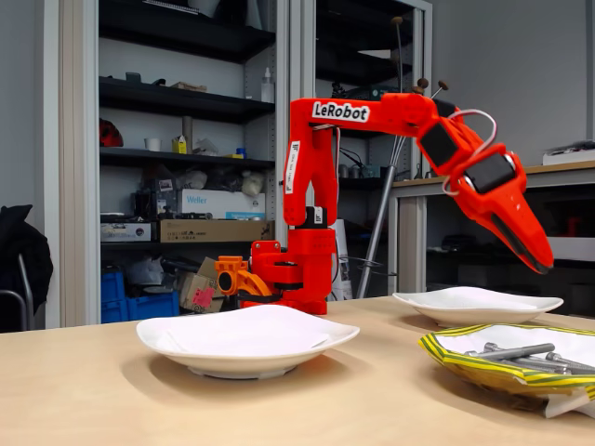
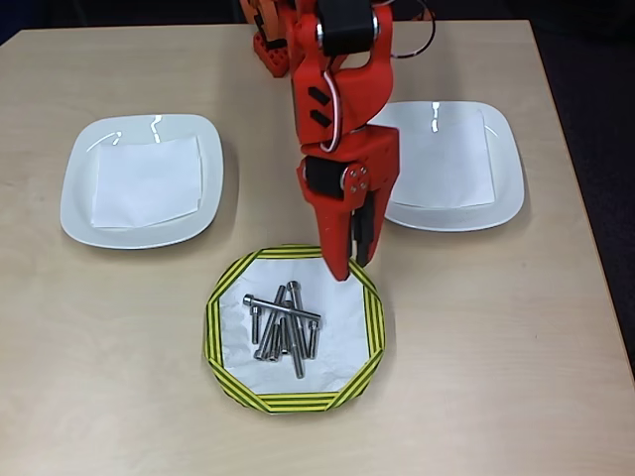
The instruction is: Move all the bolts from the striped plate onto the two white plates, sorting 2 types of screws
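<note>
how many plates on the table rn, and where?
3. In the overhead view: one white plate at left, another white plate at right behind the gripper, and the striped plate with the bolts at front right.

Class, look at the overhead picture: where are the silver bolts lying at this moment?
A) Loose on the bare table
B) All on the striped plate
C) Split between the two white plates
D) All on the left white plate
B: the bolts lie piled on the striped plate, while both white plates carry none, and the gripper hangs above the striped plate's rim.
</note>
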